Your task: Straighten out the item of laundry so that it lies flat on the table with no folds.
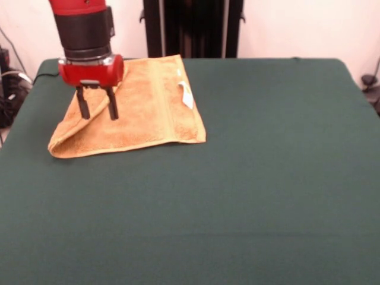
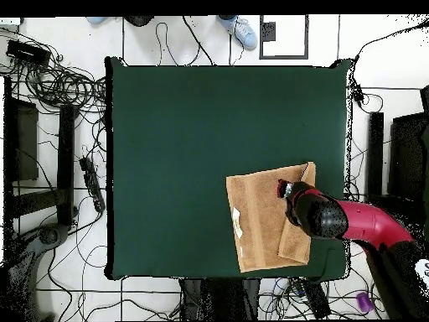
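Front view: my claw (image 1: 96,110) hangs over the golden-orange hand towel (image 1: 142,113), red wrist block above it, two dark fingers (image 1: 84,107) pointing down w/ a wide gap between them, nothing held. Fingertips sit low over the towel's left part, right by a diagonal fold line; can't tell if they touch the cloth. Towel lies on the green desk (image 1: 237,196) near its far left corner, far hem close to the far edge. It isn't flat: left portion is doubled over, giving a slanted edge that runs down to a rounded corner at the near left. A woven band runs front to back thru the right part, and a small white tag (image 1: 186,94) lies on top near the right hem.

Overhead view: towel (image 2: 260,222) is at the desk (image 2: 193,134) corner at picture bottom right, its lower hem about at the desk edge. A folded flap overlaps its right side. My red-and-black arm comes in from the right, claw (image 2: 285,189) over the flap's upper part. Tag (image 2: 237,221) is near the towel's left hem. Shoes (image 2: 243,32) of a person show on the floor past the top edge.
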Controlling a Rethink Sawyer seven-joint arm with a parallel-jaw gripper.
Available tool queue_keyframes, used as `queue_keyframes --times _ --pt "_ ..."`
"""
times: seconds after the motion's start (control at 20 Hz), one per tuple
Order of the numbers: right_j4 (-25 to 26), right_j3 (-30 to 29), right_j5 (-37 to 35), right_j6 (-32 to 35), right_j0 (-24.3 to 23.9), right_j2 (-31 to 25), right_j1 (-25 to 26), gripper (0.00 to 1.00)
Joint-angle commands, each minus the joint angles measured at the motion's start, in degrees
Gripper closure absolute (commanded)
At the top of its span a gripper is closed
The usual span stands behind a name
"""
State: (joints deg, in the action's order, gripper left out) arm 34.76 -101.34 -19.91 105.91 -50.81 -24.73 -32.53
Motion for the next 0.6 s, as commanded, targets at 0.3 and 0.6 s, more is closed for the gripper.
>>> queue_keyframes --times 0.3,0.6 --pt "2.9 3.5 -6.6 -9.6 1.9 -5.1 0.5 0.00" --pt "3.7 3.9 -4.0 -8.4 2.1 -4.9 2.2 0.00"
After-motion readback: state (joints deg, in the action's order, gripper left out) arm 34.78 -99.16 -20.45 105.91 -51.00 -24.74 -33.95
